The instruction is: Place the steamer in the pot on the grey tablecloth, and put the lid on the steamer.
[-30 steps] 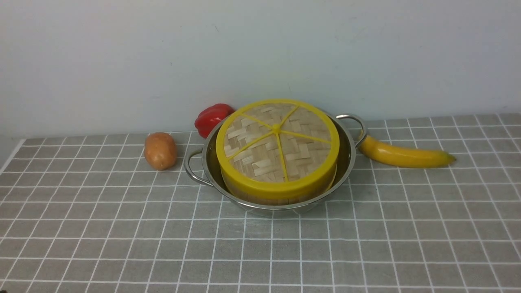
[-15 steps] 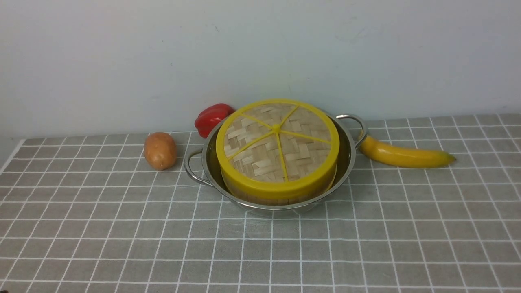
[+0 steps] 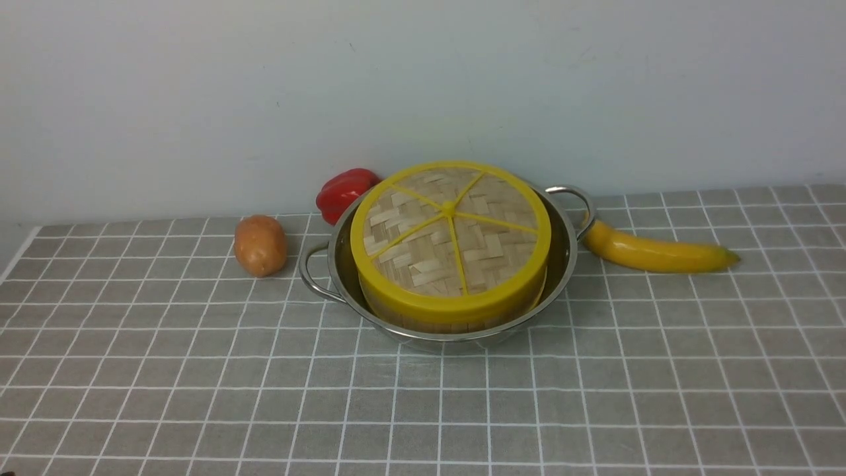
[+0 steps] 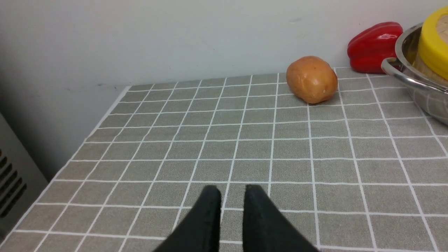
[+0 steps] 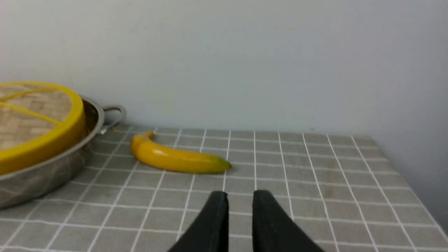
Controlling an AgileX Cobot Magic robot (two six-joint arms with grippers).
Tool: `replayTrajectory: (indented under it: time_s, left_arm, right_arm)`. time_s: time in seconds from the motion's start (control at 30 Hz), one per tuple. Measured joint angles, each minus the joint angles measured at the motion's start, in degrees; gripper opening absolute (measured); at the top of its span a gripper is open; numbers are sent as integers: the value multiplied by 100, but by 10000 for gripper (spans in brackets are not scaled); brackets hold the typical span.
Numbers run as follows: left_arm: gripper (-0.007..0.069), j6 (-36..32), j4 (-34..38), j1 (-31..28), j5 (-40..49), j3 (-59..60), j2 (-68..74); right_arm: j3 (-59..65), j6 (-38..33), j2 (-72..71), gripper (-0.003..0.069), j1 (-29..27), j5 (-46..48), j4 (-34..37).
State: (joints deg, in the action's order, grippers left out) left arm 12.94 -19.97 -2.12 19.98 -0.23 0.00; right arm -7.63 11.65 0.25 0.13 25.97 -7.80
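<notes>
The shiny pot (image 3: 567, 254) stands on the grey tablecloth (image 3: 198, 383) at the middle back. Inside it sits the steamer (image 3: 456, 322), of which only a strip of wooden wall shows. The woven lid (image 3: 451, 238) with yellow rim and spokes lies on top and hides the steamer's inside. Neither gripper appears in the front view. In the left wrist view my left gripper (image 4: 232, 190) hovers over bare cloth, its jaws a little apart and empty, well short of the pot (image 4: 420, 91). My right gripper (image 5: 240, 196) is likewise slightly open and empty, with the pot (image 5: 45, 171) and lid (image 5: 31, 115) off to one side.
A potato (image 3: 260, 244) lies left of the pot and a red pepper (image 3: 344, 192) sits behind it by the wall. A banana (image 3: 654, 252) lies just right of the pot's handle. The cloth's edge (image 4: 105, 119) drops off on the far left, beside a vented grey panel (image 4: 10, 182).
</notes>
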Motion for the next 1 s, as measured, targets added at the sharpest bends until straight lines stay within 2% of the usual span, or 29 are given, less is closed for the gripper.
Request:
replayTrajectory:
  time_s: [0.27, 1.0]
  left_arm:
    - [96, 0, 0, 0, 7, 0, -2]
    - [96, 0, 0, 0, 7, 0, -2]
  right_arm:
    - [784, -10, 0, 153, -199, -573, 68]
    - [803, 139, 0, 210, -202, -676, 170]
